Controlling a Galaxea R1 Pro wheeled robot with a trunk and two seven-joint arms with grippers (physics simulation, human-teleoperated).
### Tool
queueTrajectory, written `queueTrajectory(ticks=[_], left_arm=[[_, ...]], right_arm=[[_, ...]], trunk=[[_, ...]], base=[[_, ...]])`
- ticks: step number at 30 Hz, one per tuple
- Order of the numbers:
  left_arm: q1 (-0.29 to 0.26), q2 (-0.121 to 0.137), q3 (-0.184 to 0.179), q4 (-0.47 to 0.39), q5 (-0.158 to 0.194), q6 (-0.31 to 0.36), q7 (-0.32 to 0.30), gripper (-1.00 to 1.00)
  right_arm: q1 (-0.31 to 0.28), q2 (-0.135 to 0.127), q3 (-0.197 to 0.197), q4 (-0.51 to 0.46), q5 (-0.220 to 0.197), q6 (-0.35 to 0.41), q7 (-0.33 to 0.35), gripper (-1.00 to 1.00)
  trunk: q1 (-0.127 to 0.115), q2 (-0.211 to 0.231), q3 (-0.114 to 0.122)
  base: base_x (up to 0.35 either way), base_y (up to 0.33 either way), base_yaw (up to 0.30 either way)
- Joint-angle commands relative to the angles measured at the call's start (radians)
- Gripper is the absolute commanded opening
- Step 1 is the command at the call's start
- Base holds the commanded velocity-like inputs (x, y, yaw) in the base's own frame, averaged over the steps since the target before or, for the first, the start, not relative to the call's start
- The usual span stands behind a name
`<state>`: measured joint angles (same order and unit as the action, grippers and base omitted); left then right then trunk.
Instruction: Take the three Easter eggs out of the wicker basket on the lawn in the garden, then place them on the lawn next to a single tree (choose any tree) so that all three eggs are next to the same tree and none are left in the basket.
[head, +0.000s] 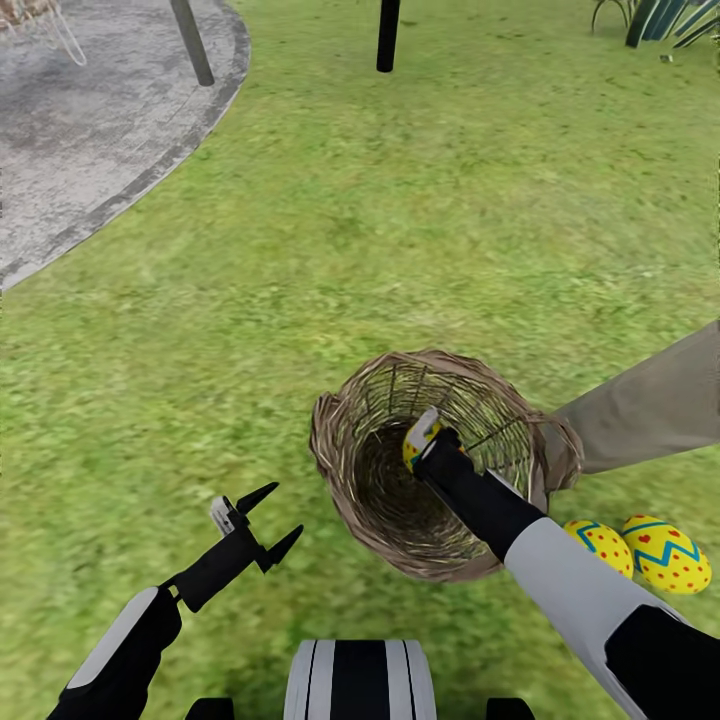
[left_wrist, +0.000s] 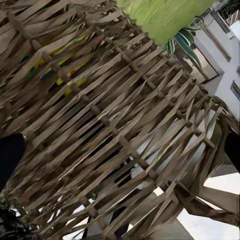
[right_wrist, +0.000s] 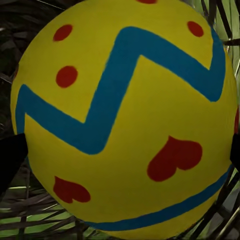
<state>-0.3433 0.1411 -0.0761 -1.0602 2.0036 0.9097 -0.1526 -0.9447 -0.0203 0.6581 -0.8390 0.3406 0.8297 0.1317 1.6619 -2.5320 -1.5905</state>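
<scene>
Lawn (head: 420, 210): short bright green grass across most of the head view.

Basket (head: 340, 470): round brown wicker, standing on the lawn ahead of the robot, mouth up, loosely woven wall. A small loop handle (head: 566, 450) sticks out at the rim on the side toward the trunk. In the left wrist view its weave (left_wrist: 115, 115) is seen close, with yellow and blue showing through the slats.

Right gripper (head: 424, 441): reaches down inside the basket, fingers pinching one egg (head: 411, 447). The right wrist view shows this egg (right_wrist: 125, 120) close up between the dark fingertips (right_wrist: 10, 160): yellow, blue zigzag band, red dots and heart-like marks, wicker behind it.

Two eggs on the grass: one (head: 598, 546) just beside the basket's right side, partly behind the right forearm; another (head: 666, 552) touching or almost touching it, farther right. Both lie near the foot of the trunk.

Trunk (head: 650, 405): smooth, pale grey-beige, slanting in from the right edge, its base just behind the basket.

Left gripper (head: 270, 520): low over the lawn left of the basket, fingers spread, holding nothing.

Patio (head: 90, 130): grey paved round area, upper left, with a grey post (head: 192, 40) on it.

Thin black trunk (head: 387, 35): top centre. Spiky-leaved plant (head: 655, 18): top right.
</scene>
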Motion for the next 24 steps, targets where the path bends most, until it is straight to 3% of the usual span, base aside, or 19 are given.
queueTrajectory(ticks=[1, 9, 15, 24], left_arm=[[0.000, 0.001, -0.002, 0.001, -0.006, 0.000, -0.010, 1.00], [0.000, 0.002, -0.002, -0.002, -0.006, 0.000, -0.010, 1.00], [0.000, 0.003, -0.001, -0.001, -0.005, 0.000, -0.010, 1.00], [0.000, 0.003, -0.001, -0.007, -0.004, 0.001, -0.013, 1.00]], right_arm=[[0.000, -0.001, 0.003, 0.017, 0.000, 0.006, 0.009, -1.00], [0.000, 0.000, 0.003, 0.018, 0.000, 0.005, 0.010, -1.00], [0.000, 0.000, 0.003, 0.018, -0.001, 0.005, 0.010, -1.00], [0.000, 0.000, 0.003, 0.018, -0.003, 0.005, 0.011, -1.00]], trunk=[[0.000, 0.000, 0.003], [0.000, 0.000, 0.003], [0.000, 0.000, 0.003], [0.000, 0.000, 0.003]], base=[[0.000, 0.000, 0.000], [0.000, 0.000, 0.000], [-0.267, 0.000, 0.000], [-0.024, 0.000, 0.000]])
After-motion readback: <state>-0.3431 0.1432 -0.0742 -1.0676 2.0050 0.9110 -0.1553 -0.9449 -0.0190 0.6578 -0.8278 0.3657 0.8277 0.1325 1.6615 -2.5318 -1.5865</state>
